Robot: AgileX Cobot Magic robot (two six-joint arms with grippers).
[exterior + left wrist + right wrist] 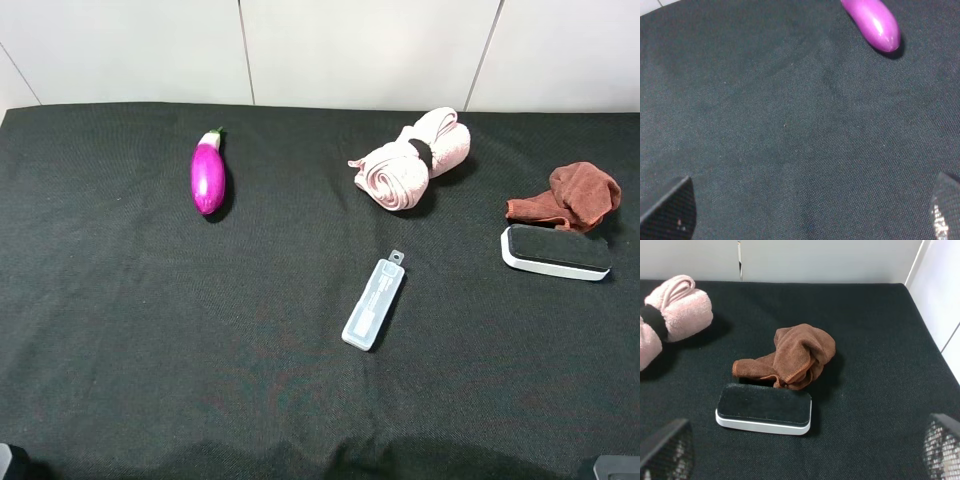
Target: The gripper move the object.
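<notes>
A purple toy eggplant (207,174) lies at the table's far left; its rounded end shows in the left wrist view (874,22). A clear plastic case (374,302) lies in the middle. A black-topped white eraser (556,251) lies at the right, with a brown cloth (575,195) touching its far side; both show in the right wrist view, the eraser (764,408) and the cloth (795,356). My left gripper (807,210) is open and empty, short of the eggplant. My right gripper (804,450) is open and empty, short of the eraser.
A rolled pink towel (413,158) with a black band lies at the back middle, also in the right wrist view (671,315). A black cloth (120,330) covers the table. A white wall (350,50) runs along the far edge.
</notes>
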